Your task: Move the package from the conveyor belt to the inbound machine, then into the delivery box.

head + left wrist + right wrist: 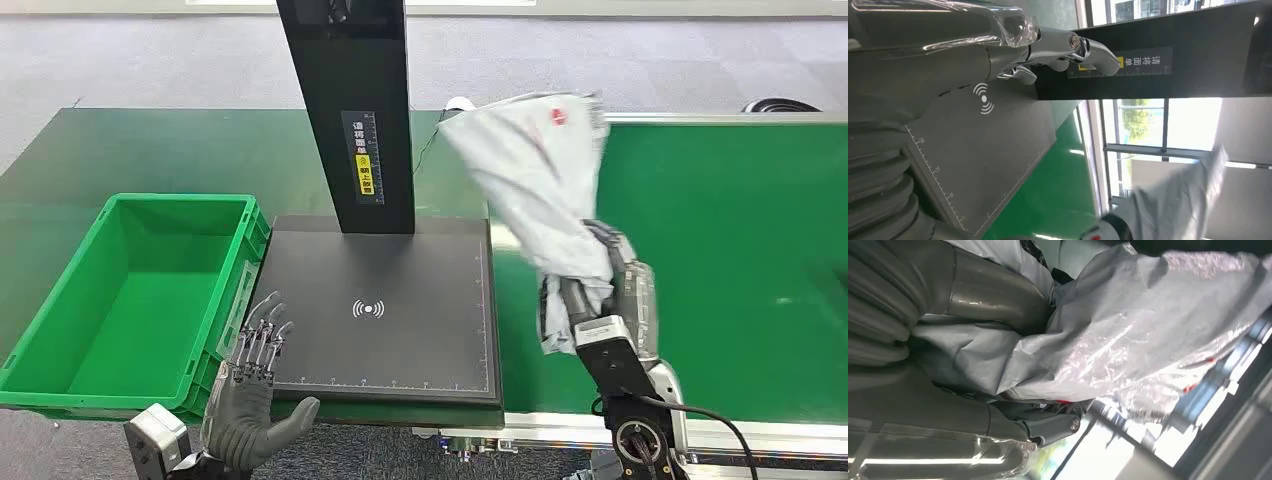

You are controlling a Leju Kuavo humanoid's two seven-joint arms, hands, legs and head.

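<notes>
My right hand (608, 290) grips the lower end of a white-grey plastic package (540, 180) and holds it raised above the green conveyor belt (720, 220), just right of the black inbound machine plate (380, 310). In the right wrist view the crumpled package (1128, 335) is wrapped by my fingers (998, 295). My left hand (250, 390) is open with fingers spread, at the front left corner of the plate, beside the green delivery box (60, 330). The left wrist view shows its fingers (1058, 45) over the plate (978, 145), with the package (1173, 205) further off.
A black post (350, 110) with a yellow label rises from the back of the plate. The green box is empty and stands left of the plate on a green table (150, 150). The belt's metal front rail (760, 432) runs at the lower right.
</notes>
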